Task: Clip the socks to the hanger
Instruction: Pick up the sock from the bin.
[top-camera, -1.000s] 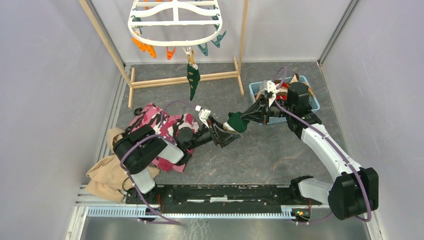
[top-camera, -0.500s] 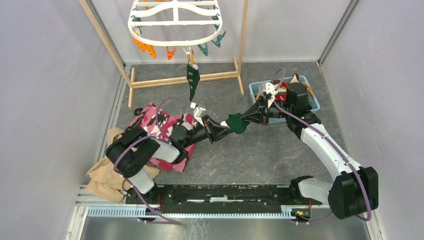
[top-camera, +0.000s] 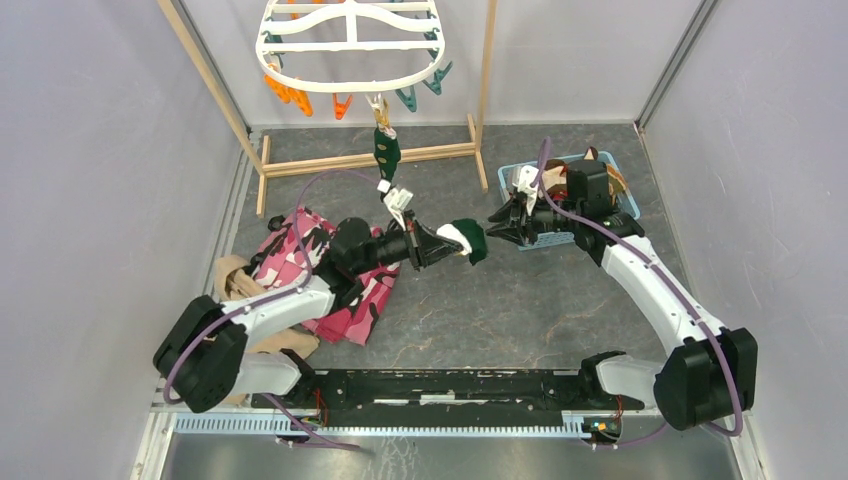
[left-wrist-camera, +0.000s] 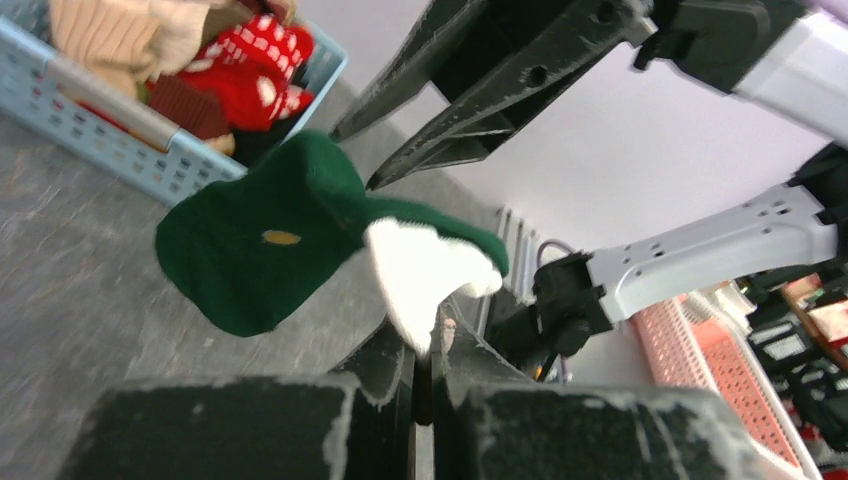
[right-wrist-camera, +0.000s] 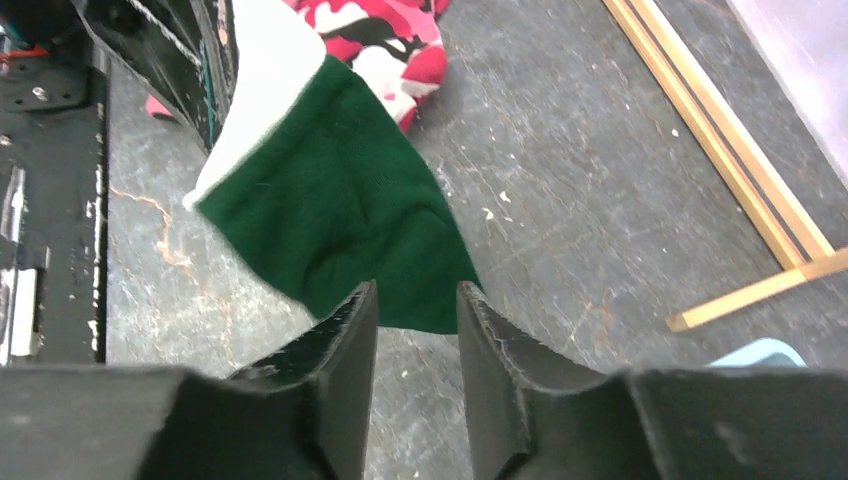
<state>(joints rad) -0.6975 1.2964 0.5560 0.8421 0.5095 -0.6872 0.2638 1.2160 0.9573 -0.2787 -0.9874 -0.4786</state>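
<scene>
**Green sock held over open floor**

The left pincer (top-camera: 443, 245) is clamped on the white end of a dark green sock (top-camera: 470, 243), which hangs free above the bare grey surface (top-camera: 520, 300). The right pincer (top-camera: 497, 222) stands just beside the sock's far edge, jaws parted, holding nothing. Behind them, the hanger (top-camera: 350, 87) carries a second green sock (top-camera: 387, 150). A blue basket (top-camera: 628, 203) sits by the right arm.

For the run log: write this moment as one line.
left gripper: shut on dark green sock | right gripper: open, apart from sock | hanger: holds clipped sock
</scene>
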